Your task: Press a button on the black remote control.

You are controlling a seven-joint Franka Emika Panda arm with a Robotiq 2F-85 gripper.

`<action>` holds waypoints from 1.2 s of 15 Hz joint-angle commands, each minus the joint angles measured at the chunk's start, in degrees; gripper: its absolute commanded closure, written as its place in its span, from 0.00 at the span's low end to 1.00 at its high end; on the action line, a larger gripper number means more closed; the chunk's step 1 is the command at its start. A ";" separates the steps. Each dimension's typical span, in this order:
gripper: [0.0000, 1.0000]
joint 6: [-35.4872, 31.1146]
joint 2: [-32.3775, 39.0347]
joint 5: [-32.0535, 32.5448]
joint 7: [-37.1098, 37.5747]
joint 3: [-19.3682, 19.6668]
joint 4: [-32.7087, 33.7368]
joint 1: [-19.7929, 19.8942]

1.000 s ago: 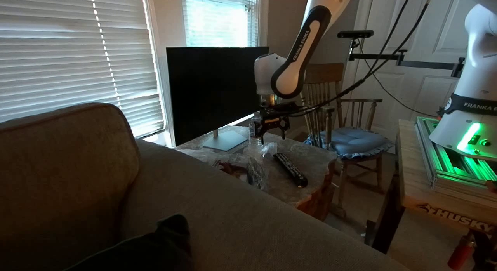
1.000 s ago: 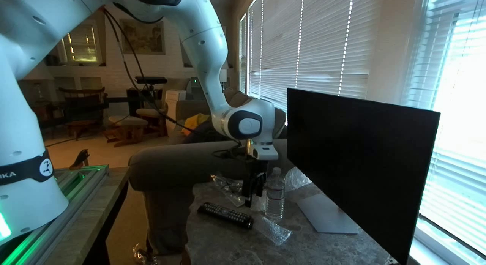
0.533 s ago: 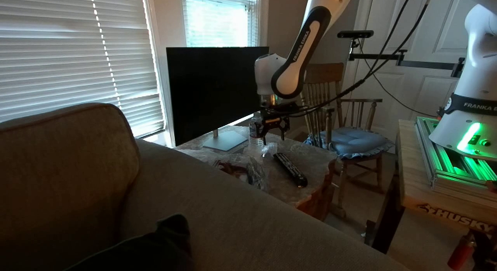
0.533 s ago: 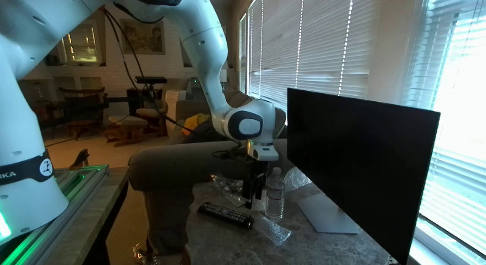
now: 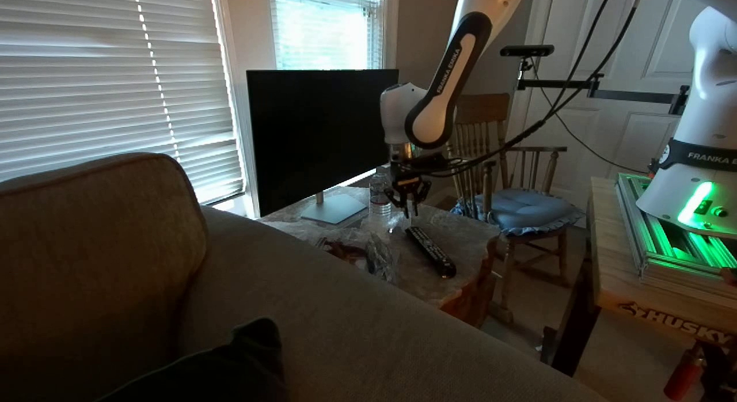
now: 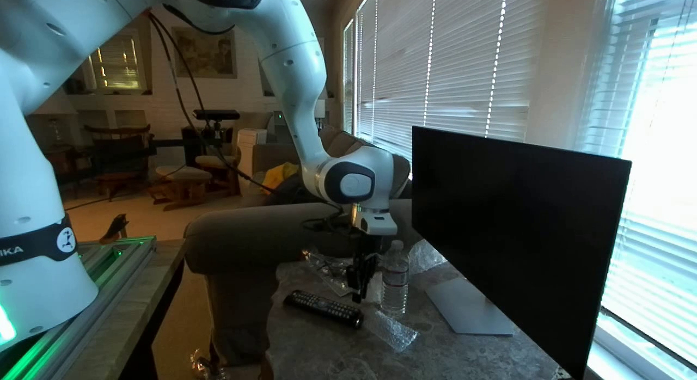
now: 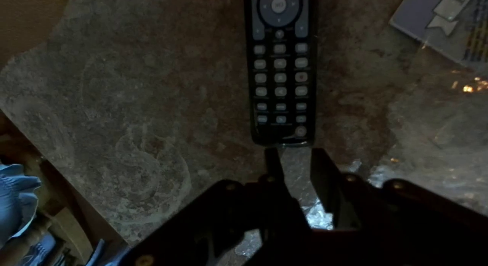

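Robot arm (image 6: pixel 297 80) with white, rounded segments, dark-ringed joint covers (image 6: pixel 356 185) and a black base band (image 5: pixel 705 155) lettered FRANKA above a green light (image 5: pixel 695 202). Slim black cables (image 5: pixel 532 128) hang alongside. The gripper (image 7: pixel 295 153) is black, set with brass-coloured screws (image 7: pixel 145 260).

in an ext. view, lg. white slatted window blinds (image 5: pixel 86 85), sm. white-framed window (image 5: pixel 325 36) bright w/ daylight, & brown wooden spindle-back chair (image 5: pixel 483 108) w/ pale blue ruffled cushion (image 5: pixel 515 212) in front of white panelled door (image 5: pixel 639 125). brown-grey fabric couch (image 5: pixel 345 315) in both ext. views. dim at far end: beige carpet (image 6: pixel 152 216), framed pic (image 6: pixel 206 52) on pale wall (image 6: pixel 248 91).
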State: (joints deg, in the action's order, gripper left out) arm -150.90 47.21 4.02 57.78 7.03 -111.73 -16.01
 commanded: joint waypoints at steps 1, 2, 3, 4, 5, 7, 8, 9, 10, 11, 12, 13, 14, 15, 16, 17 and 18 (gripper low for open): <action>0.99 -1.41 -0.48 -1.26 -1.86 -0.47 -1.45 0.07; 1.00 -1.74 -0.38 -1.30 -1.95 -0.55 -1.56 0.09; 1.00 -2.05 -0.19 -1.27 -1.86 -0.47 -1.59 -0.03; 1.00 -2.19 -0.01 -1.25 -1.80 -0.40 -1.58 -0.12; 1.00 -2.75 0.14 -1.31 -1.90 -0.51 -1.59 -0.03; 1.00 -4.31 0.56 -1.35 -1.91 -0.45 -1.54 -0.07; 1.00 -5.05 0.78 -1.39 -1.90 -0.35 -1.51 -0.14; 1.00 -5.77 1.10 -1.34 -1.75 -0.08 -1.43 -0.34; 1.00 -6.19 1.43 -1.32 -1.73 0.09 -1.29 -0.47; 1.00 -6.49 1.81 -1.38 -1.79 0.16 -1.10 -0.51; 1.00 -6.72 2.11 -1.40 -1.73 0.30 -1.02 -0.63; 1.00 -6.88 2.41 -1.40 -1.67 0.45 -1.02 -0.76; 1.00 -7.13 2.67 -1.40 -1.58 0.63 -1.05 -0.92; 1.00 -7.64 2.88 -1.42 -1.66 0.63 -1.13 -0.94; 1.00 -7.89 3.14 -1.52 -1.73 0.63 -1.06 -0.95; 1.00 -8.37 3.38 -1.60 -1.74 0.64 -1.04 -0.99; 1.00 -8.42 3.62 -1.59 -1.62 0.84 -0.98 -1.22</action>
State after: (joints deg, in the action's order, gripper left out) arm -157.44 49.94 4.02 57.41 7.13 -112.48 -16.11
